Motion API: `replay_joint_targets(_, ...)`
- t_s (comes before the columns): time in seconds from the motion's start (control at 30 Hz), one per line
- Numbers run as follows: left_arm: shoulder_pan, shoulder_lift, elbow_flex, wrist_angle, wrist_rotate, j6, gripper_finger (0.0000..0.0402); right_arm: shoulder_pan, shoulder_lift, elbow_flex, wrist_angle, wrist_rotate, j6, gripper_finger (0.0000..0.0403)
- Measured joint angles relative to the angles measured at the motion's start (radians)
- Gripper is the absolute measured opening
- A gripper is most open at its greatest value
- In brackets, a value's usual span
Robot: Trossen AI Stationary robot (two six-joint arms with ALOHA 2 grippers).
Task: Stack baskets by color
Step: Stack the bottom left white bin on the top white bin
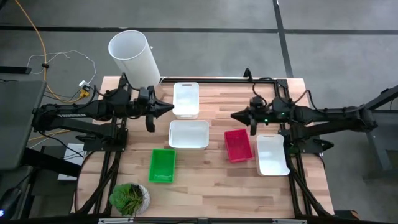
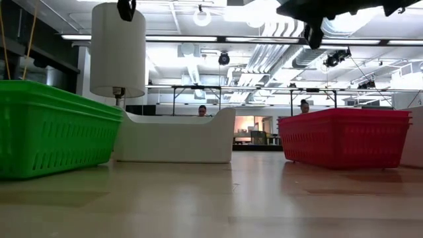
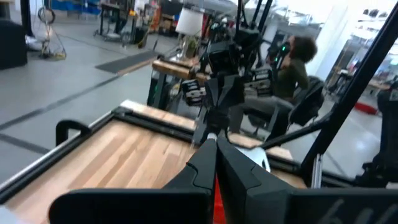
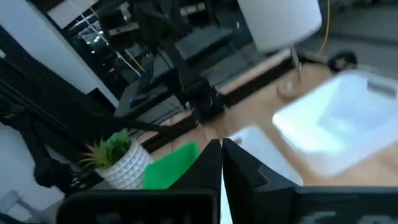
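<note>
Five baskets rest on their bottoms on the wooden table. A white basket (image 1: 186, 99) sits at the far middle and a second white one (image 1: 188, 134) at the centre. A third white one (image 1: 272, 154) is at the right, beside a red basket (image 1: 238, 144). A green basket (image 1: 162, 165) sits near left. My left gripper (image 1: 169, 109) hangs shut above the table, left of the far white basket, pointing level toward the right. My right gripper (image 1: 236, 116) hangs shut above the red basket's far side, pointing left. Neither holds anything.
A tall white cylinder lamp (image 1: 134, 57) stands at the far left corner. A potted plant (image 1: 129, 198) stands at the near left corner. Bare wood lies along the near edge (image 1: 236, 193). People sit in the room beyond the table (image 2: 201, 111).
</note>
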Motion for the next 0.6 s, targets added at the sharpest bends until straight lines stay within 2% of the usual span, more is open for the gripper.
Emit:
replay_joint_targets(0.17,0.0,0.0,0.0,0.005,-0.005,-0.025,0.0,-0.005,0.0,0.0,0.039,0.054,-0.081,0.0011)
replay_joint_targets(0.6,0.0,0.0,0.0,-0.059,-0.013,-0.023,0.0,-0.004,0.0,0.0,0.039,0.094,-0.056,0.0022)
